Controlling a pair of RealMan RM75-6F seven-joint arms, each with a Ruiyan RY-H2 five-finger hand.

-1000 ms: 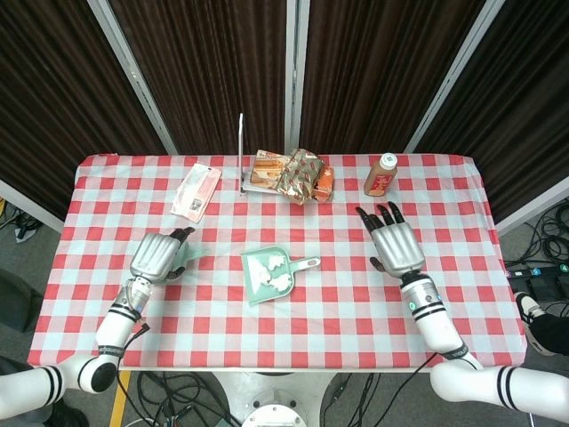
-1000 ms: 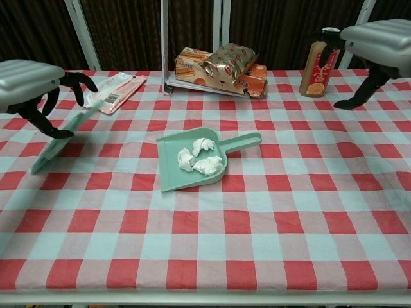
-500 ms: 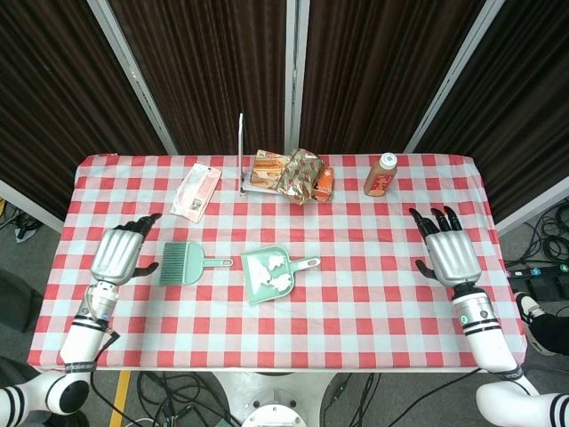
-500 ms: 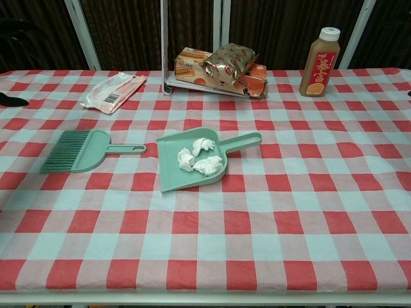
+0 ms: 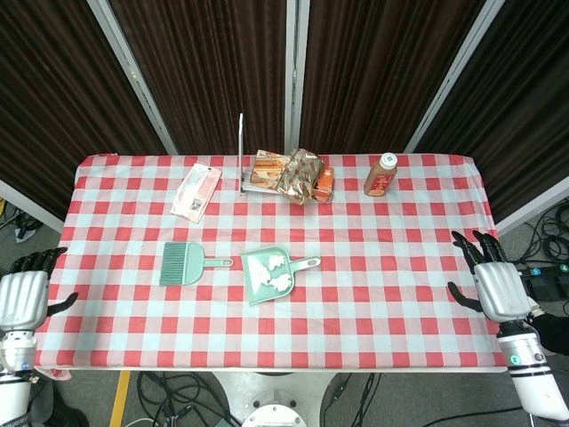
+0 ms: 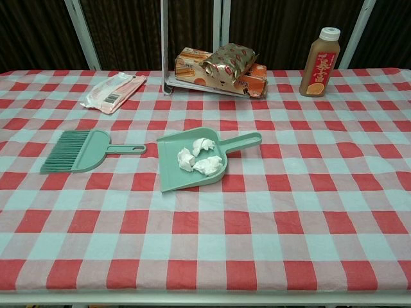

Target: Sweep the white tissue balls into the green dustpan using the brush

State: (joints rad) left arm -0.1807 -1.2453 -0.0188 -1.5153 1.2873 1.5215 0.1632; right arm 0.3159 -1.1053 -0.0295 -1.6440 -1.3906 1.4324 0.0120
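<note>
The green dustpan lies mid-table with its handle pointing right. Several white tissue balls sit inside it. The green brush lies flat on the cloth to the dustpan's left, handle toward the pan. My left hand hangs off the table's left edge, fingers spread and holding nothing. My right hand is off the right edge, likewise spread and holding nothing. Neither hand shows in the chest view.
At the back stand a metal rack with snack packets, a brown drink bottle and a flat pink packet. The checked tablecloth covers the table.
Both hands have drawn back outward past the table's side edges. A second ago the left hand held the brush; half a second ago it had let it go flat on the cloth.
</note>
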